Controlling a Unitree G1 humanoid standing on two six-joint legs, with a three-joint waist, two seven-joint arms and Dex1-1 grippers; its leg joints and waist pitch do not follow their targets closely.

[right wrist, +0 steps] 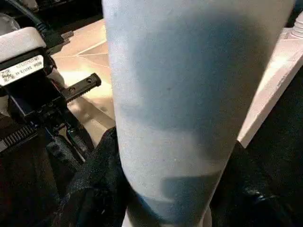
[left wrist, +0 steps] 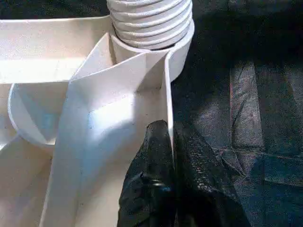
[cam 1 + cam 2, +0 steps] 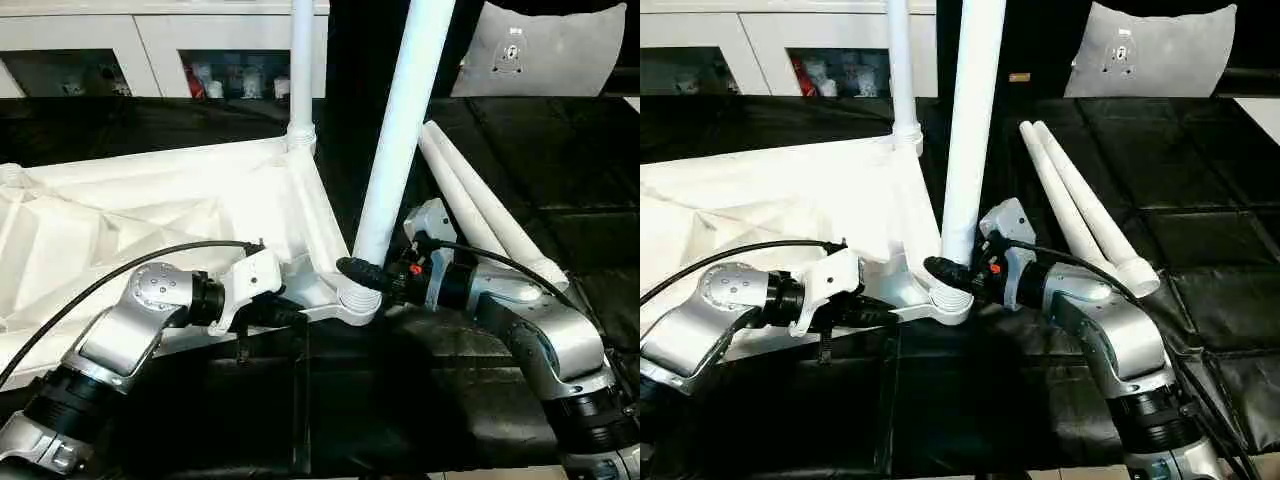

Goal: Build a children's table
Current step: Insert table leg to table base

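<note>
Children's table top (image 3: 150, 215) lies ribbed side up on black work table (image 3: 1200, 250). Left gripper (image 2: 168, 156) pinches its edge wall. Right gripper (image 3: 945, 275) clamps upright leg (image 3: 400, 140) in near corner socket (image 3: 355, 300); two spare legs (image 3: 1080, 205) at 2 o'clock.

Left arm: silver forearm enters from the lower left and runs up and inward, bent at the wrist so the white wrist housing points toward the centre. A black cable loops over the forearm to the wrist. The left gripper (image 2: 166, 156) is low, its two black fingers (image 2: 147, 189) pinched together on a thin white edge.

Right arm: silver forearm rises from the lower right, elbow bent, wrist turned inward toward the left arm. A black cable arcs to the wrist. The right gripper (image 3: 372, 275) is clamped, one black finger on either side of a white tube.
</note>
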